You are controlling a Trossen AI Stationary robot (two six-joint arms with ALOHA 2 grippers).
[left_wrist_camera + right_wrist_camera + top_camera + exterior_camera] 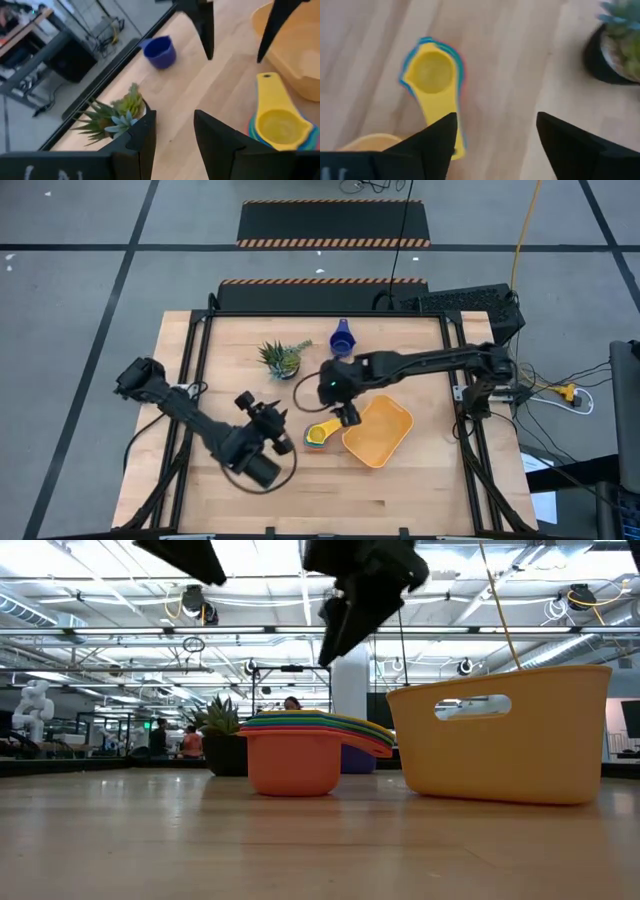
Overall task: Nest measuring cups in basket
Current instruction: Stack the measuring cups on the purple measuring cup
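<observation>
A nested stack of measuring cups (318, 436) with the yellow one on top (431, 75) stands on the table against the near-left side of the orange-yellow basket (378, 430). In the low view the stack (300, 752) rests on its orange bottom cup. A dark blue cup (342, 338) stands alone near the far edge. My right gripper (347, 416) hangs open above the table, just past the stack's far side, fingers pointing down (497, 130). My left gripper (175, 135) is open, left of the stack (274, 416), and touches nothing.
A small spiky potted plant (283, 358) stands left of the dark blue cup, on the far side of my left gripper. The basket's tall wall (500, 735) stands right beside the stack. Bare wood lies along the near edge and on the left.
</observation>
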